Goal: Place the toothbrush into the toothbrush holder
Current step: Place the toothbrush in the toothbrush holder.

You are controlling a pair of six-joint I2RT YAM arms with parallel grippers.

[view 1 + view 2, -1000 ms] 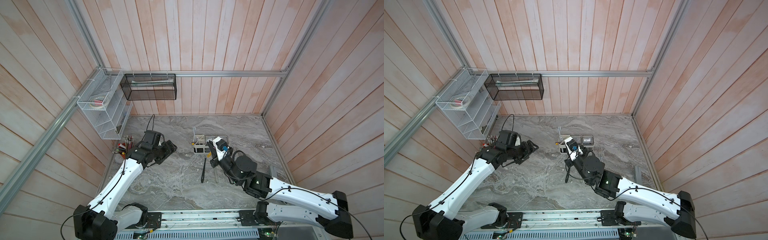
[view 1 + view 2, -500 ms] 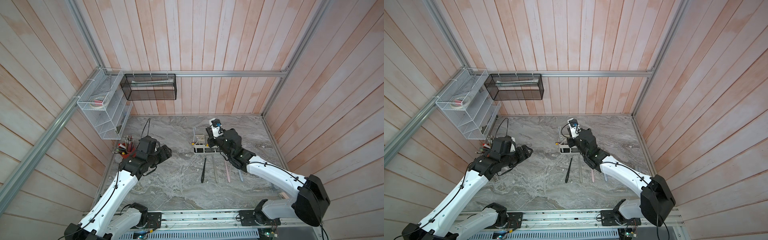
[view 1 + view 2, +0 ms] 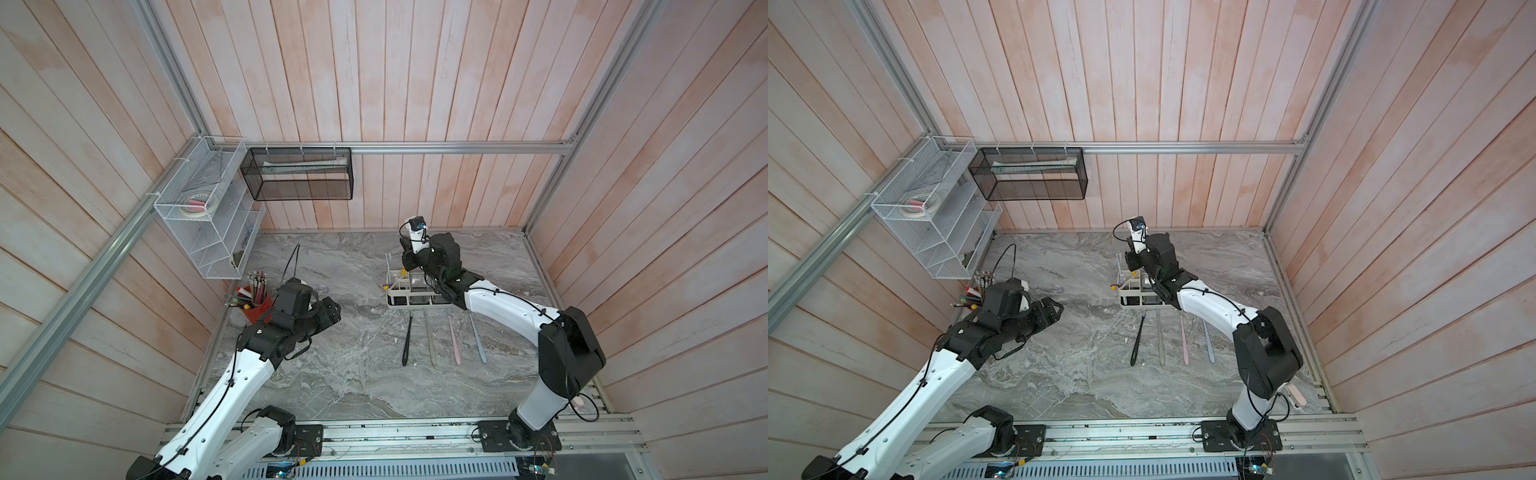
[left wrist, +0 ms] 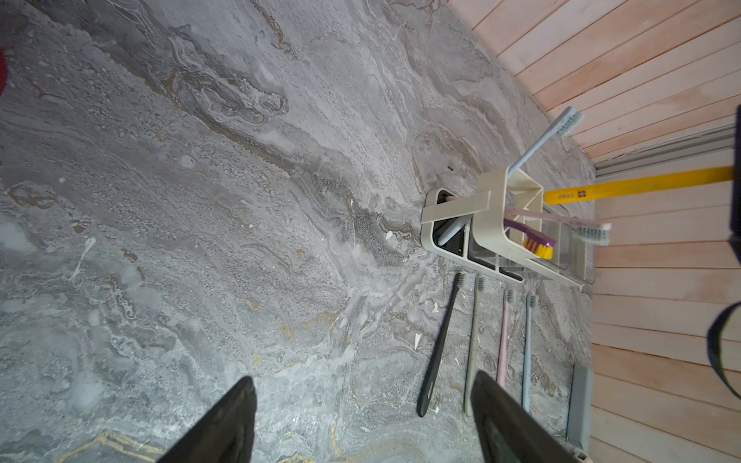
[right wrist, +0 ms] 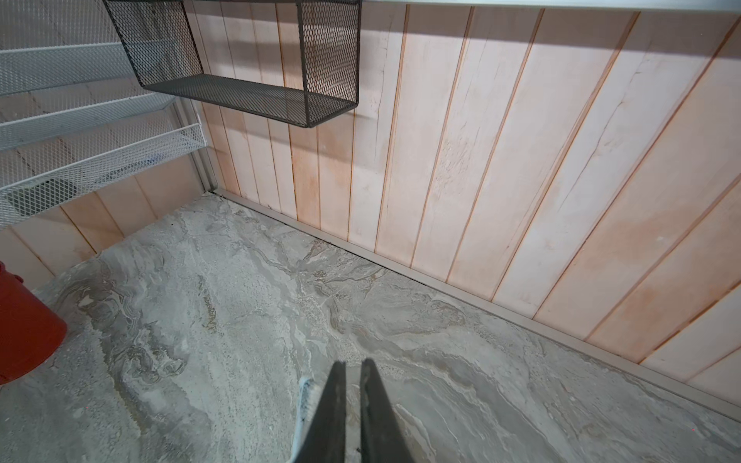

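The cream toothbrush holder (image 3: pixel 399 302) (image 4: pixel 453 206) stands mid-table with blue, pink and purple brushes in it. A yellow toothbrush (image 4: pixel 637 186) slants over the holder, not yet in it, and its upper end is held in my right gripper (image 3: pixel 409 264) at the edge of the left wrist view. That gripper hangs over the holder. Its fingers (image 5: pixel 353 362) are shut on the brush, though the right wrist view does not show the yellow handle between them. My left gripper (image 3: pixel 332 309) (image 4: pixel 363 377) hovers open and empty, well to the left of the holder.
Several toothbrushes lie in a row in front of the holder, the black one (image 3: pixel 407 338) leftmost. A red cup of pens (image 3: pixel 259 309) stands behind my left arm. A white wire rack (image 3: pixel 208 216) and a black mesh basket (image 3: pixel 297 174) hang on the walls.
My right arm has swung from in front of the holder back and down to a place above it and has stayed shut. My left arm has drawn back a little toward the red cup.
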